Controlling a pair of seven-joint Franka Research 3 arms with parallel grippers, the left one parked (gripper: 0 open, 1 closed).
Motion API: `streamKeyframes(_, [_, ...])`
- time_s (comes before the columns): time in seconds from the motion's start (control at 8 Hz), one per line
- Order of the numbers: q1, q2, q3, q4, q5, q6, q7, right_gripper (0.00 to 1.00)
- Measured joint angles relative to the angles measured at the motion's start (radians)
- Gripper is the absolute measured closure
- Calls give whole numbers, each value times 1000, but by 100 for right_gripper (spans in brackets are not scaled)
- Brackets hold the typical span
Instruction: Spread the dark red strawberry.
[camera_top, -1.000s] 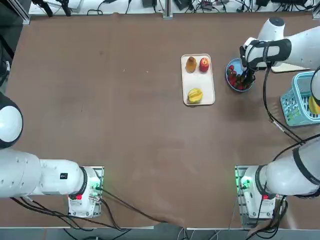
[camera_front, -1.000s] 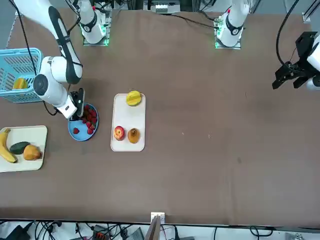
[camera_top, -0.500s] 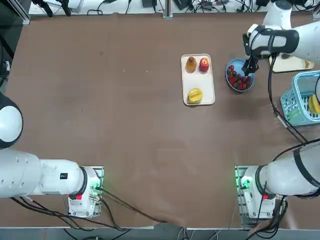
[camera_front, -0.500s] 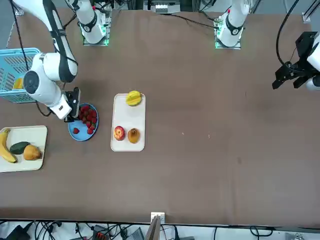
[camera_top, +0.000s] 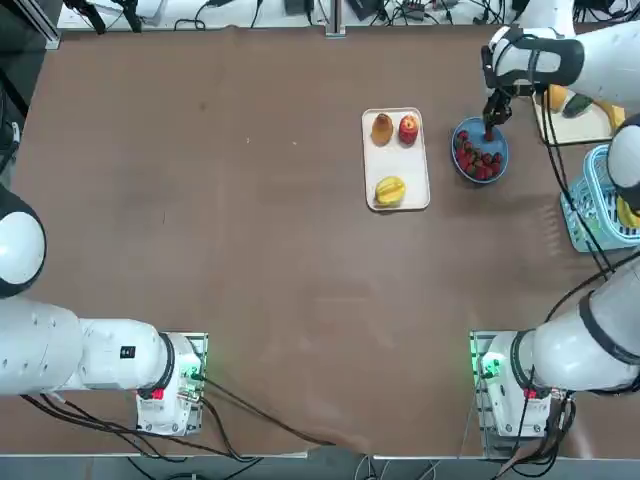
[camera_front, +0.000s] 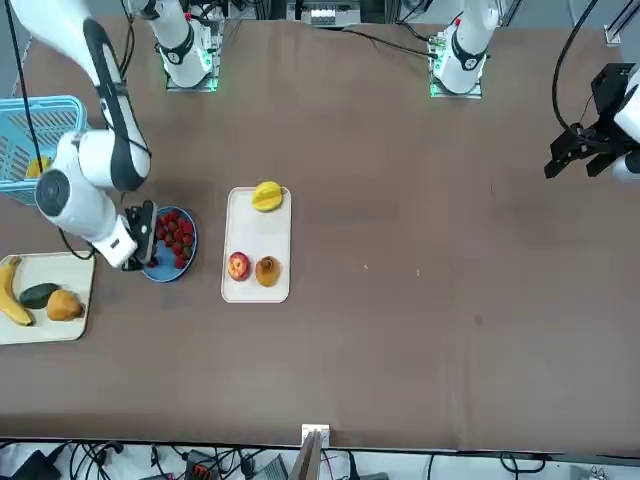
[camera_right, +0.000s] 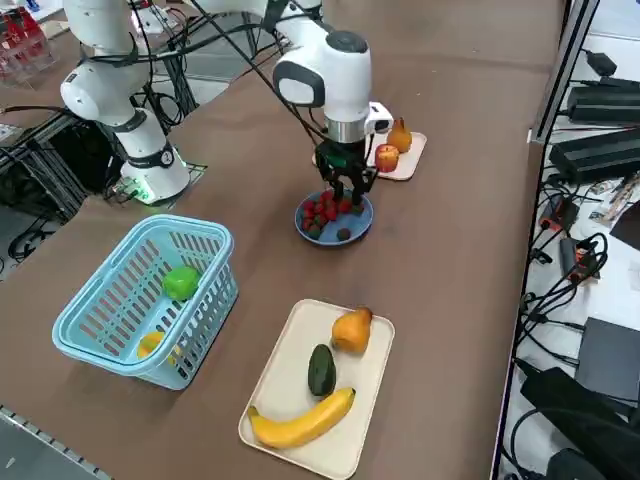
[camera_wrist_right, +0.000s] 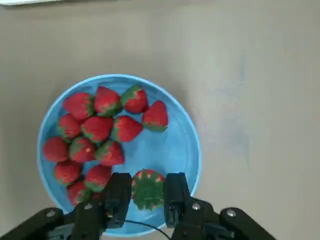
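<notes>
Because lone strawberry lies in blue plate directly below fingers of tool, part-open and holding nothing, best centre, widen slightly, descend straight, pinch gently, clear pile at left.

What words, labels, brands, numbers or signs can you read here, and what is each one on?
There are none that I can read.
The small dark square mark on the parked left arm: too small to read.
The black boxes at the table's edge: no lettering can be made out.
</notes>
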Motion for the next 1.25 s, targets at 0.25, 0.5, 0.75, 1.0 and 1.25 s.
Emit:
streamKeyframes(0.25, [4,69,4,51,0,5,25,59])
streamKeyframes(0.5, [3,83,4,61,0,5,35,44])
streamKeyframes(0.75, [0,83,3,67,1,4,75,10])
streamKeyframes(1.0, [-2,66,1,106,2,-32,190,1])
streamKeyframes(1.25, [-2,10,-1,200,3,-218,391,1])
